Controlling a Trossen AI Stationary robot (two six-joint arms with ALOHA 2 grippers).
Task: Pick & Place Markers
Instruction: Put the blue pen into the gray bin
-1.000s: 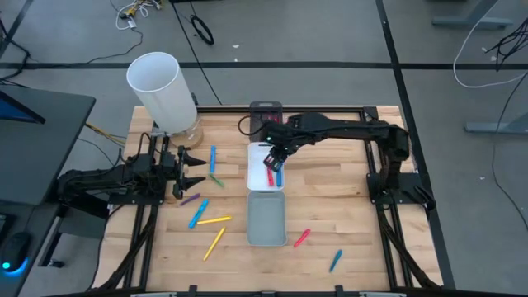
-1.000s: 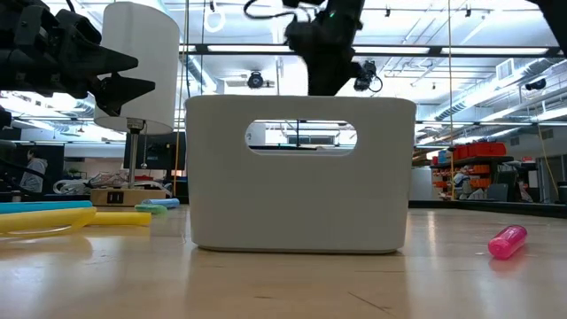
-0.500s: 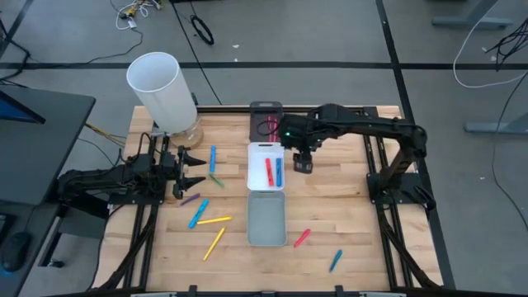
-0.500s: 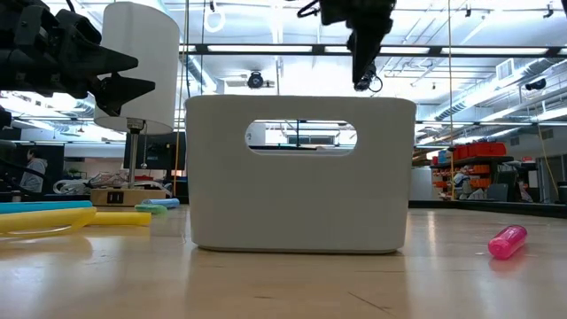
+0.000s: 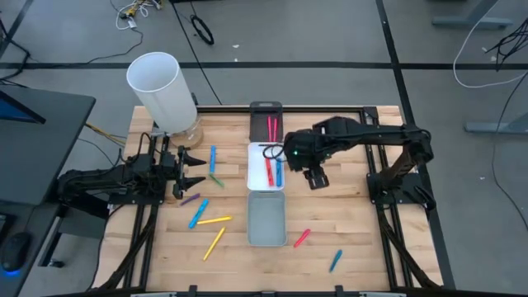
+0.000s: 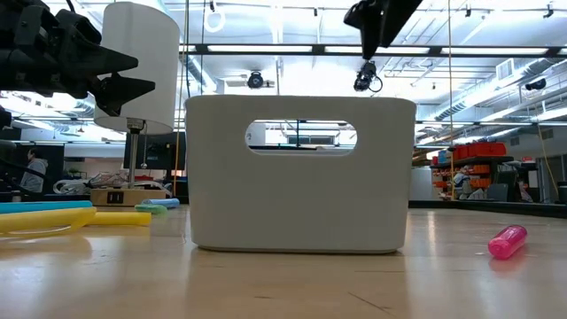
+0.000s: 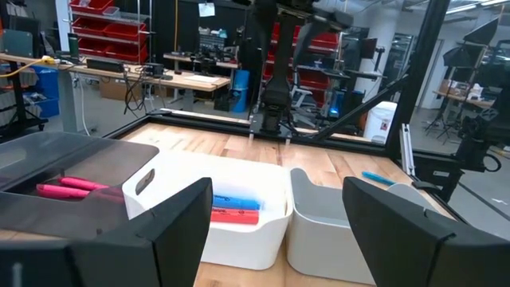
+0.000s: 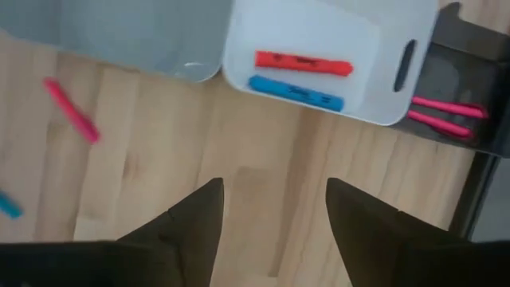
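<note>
Markers are split three ways: a red marker (image 5: pixel 268 171) and a blue marker (image 5: pixel 278 172) are seen lying side by side in the white tray (image 5: pixel 256 183), two pink markers (image 5: pixel 271 128) lie in the black tray (image 5: pixel 266 106), and the rest are scattered on the table (image 5: pixel 346 214). The right gripper (image 5: pixel 314 179) is held above bare wood just beside the white tray, jaws spread and nothing held between them. Nearest loose stock on its side is judged to be the red-pink marker (image 5: pixel 302 238) beside the grey tray (image 5: pixel 266 235), lying diagonally toward the table's near edge from the jaws, with a blue marker (image 5: pixel 335 261) further out at a similar slant. A wrist turn would likely be needed so that the fingers straddle the stick across its long axis. The left gripper (image 5: pixel 195 169) is parked at the left side by the white cylinder (image 5: pixel 161 91), jaws wide and empty; the blue (image 5: pixel 212 157), green (image 5: pixel 217 179), purple (image 5: pixel 190 200) and yellow markers (image 5: pixel 213 220) are clustered near it and are better reached by that arm.
</note>
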